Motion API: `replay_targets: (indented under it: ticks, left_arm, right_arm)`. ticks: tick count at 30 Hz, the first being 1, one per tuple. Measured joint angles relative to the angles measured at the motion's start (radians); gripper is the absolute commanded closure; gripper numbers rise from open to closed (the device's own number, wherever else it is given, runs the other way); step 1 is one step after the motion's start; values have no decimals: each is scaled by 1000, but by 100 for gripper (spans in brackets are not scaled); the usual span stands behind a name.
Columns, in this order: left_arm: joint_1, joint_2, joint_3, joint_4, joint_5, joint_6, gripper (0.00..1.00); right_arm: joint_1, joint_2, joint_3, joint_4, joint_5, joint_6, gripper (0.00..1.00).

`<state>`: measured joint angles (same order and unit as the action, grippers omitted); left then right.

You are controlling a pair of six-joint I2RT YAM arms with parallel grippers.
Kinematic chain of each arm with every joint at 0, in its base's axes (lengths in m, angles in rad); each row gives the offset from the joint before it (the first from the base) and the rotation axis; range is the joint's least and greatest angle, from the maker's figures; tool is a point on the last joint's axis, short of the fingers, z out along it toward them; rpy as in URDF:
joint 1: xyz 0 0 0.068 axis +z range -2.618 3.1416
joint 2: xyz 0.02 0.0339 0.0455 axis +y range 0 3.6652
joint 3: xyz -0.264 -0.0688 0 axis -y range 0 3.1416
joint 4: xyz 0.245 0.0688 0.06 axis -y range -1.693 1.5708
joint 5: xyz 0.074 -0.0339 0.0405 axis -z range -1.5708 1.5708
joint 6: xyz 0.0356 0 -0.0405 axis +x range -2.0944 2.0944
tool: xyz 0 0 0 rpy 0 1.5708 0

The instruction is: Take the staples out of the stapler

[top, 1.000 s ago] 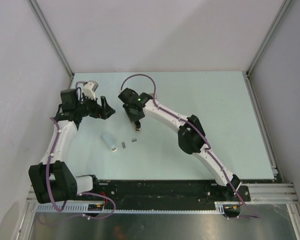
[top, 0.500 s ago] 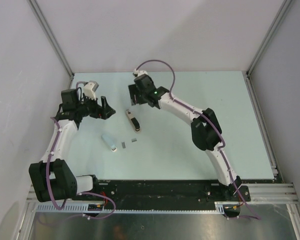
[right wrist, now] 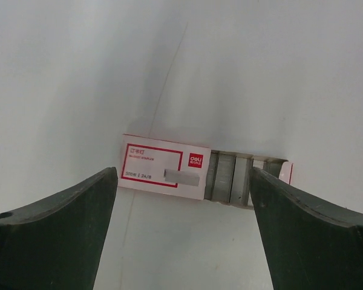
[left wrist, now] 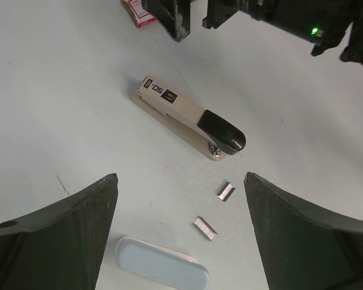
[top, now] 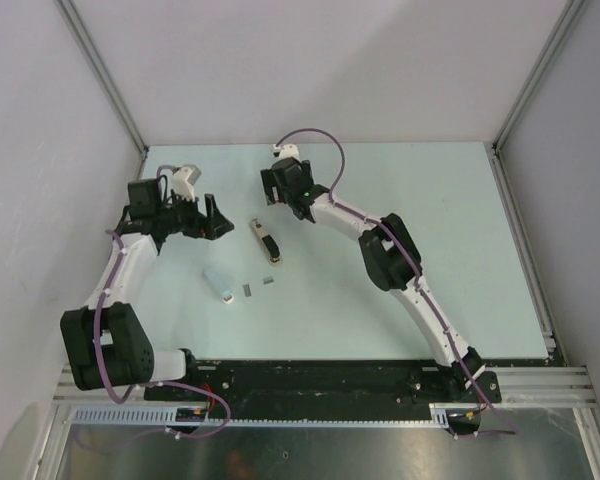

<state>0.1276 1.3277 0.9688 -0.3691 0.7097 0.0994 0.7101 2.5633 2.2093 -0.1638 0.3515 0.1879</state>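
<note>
Left fingers [left wrist: 54, 235], right fingers [right wrist: 48, 217] wide, stapler [left wrist: 181, 115] untouched, 2 staple strips [left wrist: 227, 191] beside it, staple box [right wrist: 163, 166] nearby

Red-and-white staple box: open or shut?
Open. The staple box has its inner tray slid partly out on the right, with strips of staples exposed.

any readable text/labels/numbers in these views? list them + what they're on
"deli": white on the red square logo, staple box, right wrist view.
"24/6": small print at the lower left of the same box, faint; the characters before it and the heading line above are too blurred to read.
"50": on the beige end of the stapler, left wrist view, seen rotated; the black label beside it is too small to read.
Top view: nothing legible.
</note>
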Motion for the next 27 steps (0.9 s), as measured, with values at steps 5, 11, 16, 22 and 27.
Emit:
replay_targets:
  ticks: [5,11,16,22,27]
  left_arm:
    - [0,16,0,0,19,-12,11]
    - [0,37,0,0,39,-21,11]
    - [0,45,3,0,57,-23,11]
    - [0,56,10,0,66,-29,11]
    - [0,59,10,0,80,-31,11]
  right_arm:
    - [-16,42,24,29,-4,-35,6]
    - [-48,72,100,74,-27,-55,6]
    - [-66,111,159,85,-46,-66,7]
    - [-81,161,212,37,-84,-57,10]
    - [-84,170,220,-39,-107,-57,11]
